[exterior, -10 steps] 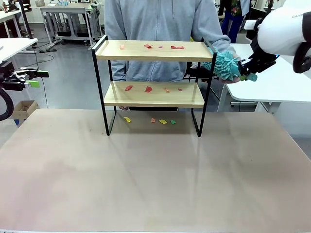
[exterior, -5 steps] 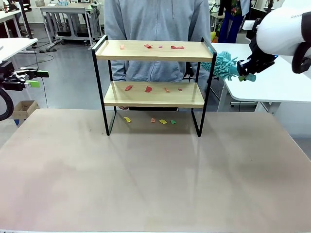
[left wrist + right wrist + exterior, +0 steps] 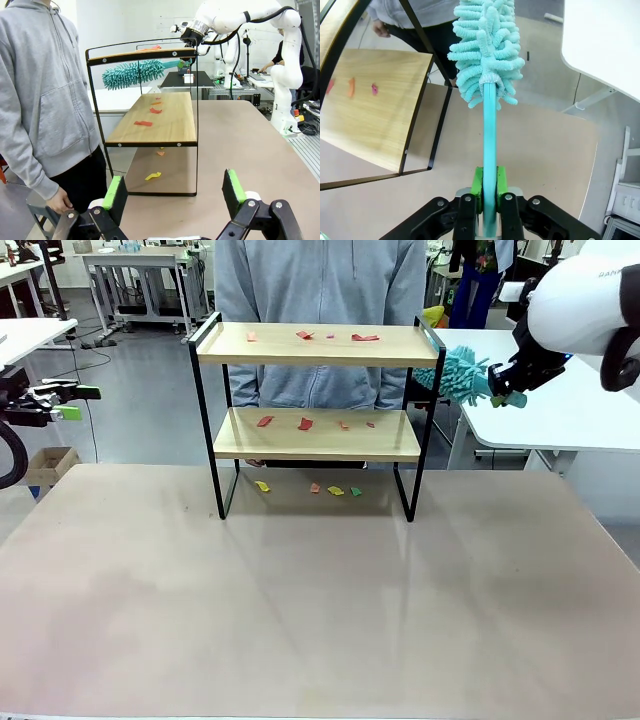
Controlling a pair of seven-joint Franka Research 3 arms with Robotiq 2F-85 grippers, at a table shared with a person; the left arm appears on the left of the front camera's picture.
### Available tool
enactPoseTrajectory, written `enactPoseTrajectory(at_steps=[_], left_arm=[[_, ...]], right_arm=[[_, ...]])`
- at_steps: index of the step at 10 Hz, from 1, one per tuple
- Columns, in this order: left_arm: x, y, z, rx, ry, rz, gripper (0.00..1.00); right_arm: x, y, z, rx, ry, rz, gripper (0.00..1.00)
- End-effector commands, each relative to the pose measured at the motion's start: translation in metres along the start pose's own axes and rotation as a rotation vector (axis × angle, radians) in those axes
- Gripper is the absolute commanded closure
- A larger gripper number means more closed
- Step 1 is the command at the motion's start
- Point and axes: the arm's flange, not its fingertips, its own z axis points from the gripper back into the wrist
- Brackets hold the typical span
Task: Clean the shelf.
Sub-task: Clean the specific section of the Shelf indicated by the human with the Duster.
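The shelf (image 3: 280, 346) stands at the far middle of the table, a two-tier wooden rack in a black frame. Red paper scraps (image 3: 365, 337) lie on its top board, more scraps (image 3: 305, 423) on the lower board, and yellow, orange and green ones (image 3: 335, 490) on the table under it. My right gripper (image 3: 508, 392) hangs right of the shelf's top rail, shut on the handle of a teal duster (image 3: 455, 375) whose fluffy head points at the shelf. In the right wrist view the duster (image 3: 487, 50) rises from my gripper (image 3: 489, 197). My left gripper (image 3: 62, 402) stands open and empty at the far left.
A person in a grey hoodie (image 3: 320, 280) stands right behind the shelf. A white side table (image 3: 560, 410) sits under my right arm. The brown table (image 3: 320, 590) stretches wide in front of the shelf. The left wrist view looks along the shelf (image 3: 172, 127) from its end.
The person's hand that was at the duster's head a second ago has drawn back. The duster has stayed in place. My left arm has not moved.
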Motion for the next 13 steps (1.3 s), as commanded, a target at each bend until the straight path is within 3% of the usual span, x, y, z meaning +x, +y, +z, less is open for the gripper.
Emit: enactPoseTrajectory(at_steps=[1, 7, 13], left_arm=[[0.001, -0.001, 0.001, -0.008, 0.009, -0.015, 0.00], [0.001, -0.001, 0.001, -0.008, 0.009, -0.015, 0.00], [0.001, -0.001, 0.001, -0.008, 0.009, -0.015, 0.00]], right_arm=[[0.000, 0.000, 0.000, 0.000, 0.000, 0.000, 0.87], [-0.054, -0.084, 0.104, 0.054, 0.138, 0.178, 0.87], [-0.134, -0.072, 0.152, 0.187, 0.494, 0.632, 0.87]])
